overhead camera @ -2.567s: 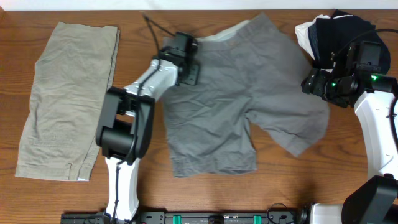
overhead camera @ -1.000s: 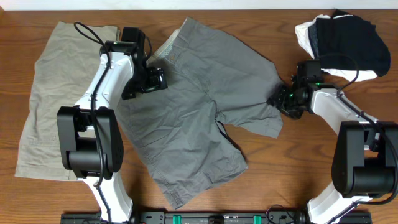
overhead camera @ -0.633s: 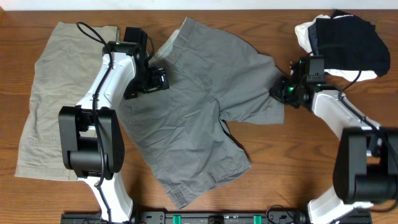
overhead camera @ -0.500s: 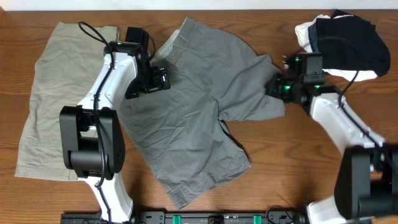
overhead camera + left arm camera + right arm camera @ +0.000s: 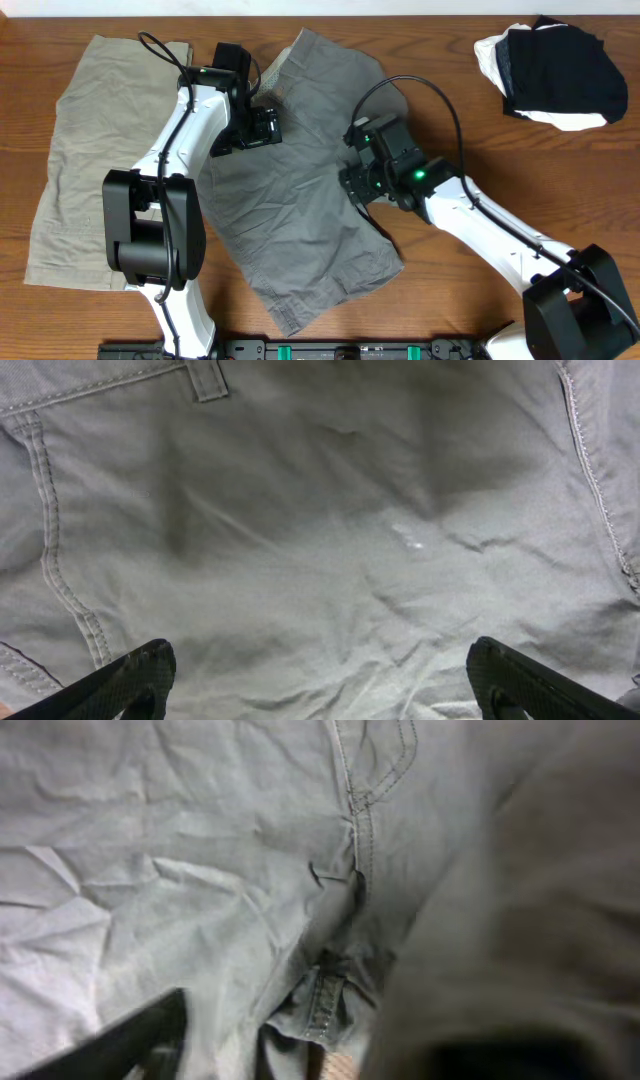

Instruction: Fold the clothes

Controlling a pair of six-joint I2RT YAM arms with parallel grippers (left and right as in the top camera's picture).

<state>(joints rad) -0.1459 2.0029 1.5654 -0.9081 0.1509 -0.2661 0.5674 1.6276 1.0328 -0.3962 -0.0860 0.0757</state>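
**Item:** clothes. Grey shorts, lying mid-worktop, with the waistband toward the far edge and the hems toward the near edge.

**Change noted:** half a second back, the right leg was spreading out to the right in the right hand's pinch. Now that leg is lying bunched by the crotch under the right hand, so the shorts are not yet halved along their length.

**Right hand**: hovering over the crotch seam, having travelled in from the right. Its fingers are standing apart. A blurred flap of cloth is draping across the other finger, so the fabric is probably, not certainly, fully freed.

**Left hand**: staying over the far-left waistband area, fingers spread wide and gripping nothing, with cloth lying flat beneath.

**Also present:**
- Pale khaki garment, lying flat at left.
- Dark and white pile, sitting far right, well apart from the shorts.

**Reading:** the first fold is not looking done yet. A crosswise fold, waistband to hems, is likely remaining. The near hem is skewing rightward and may be needing squaring first.
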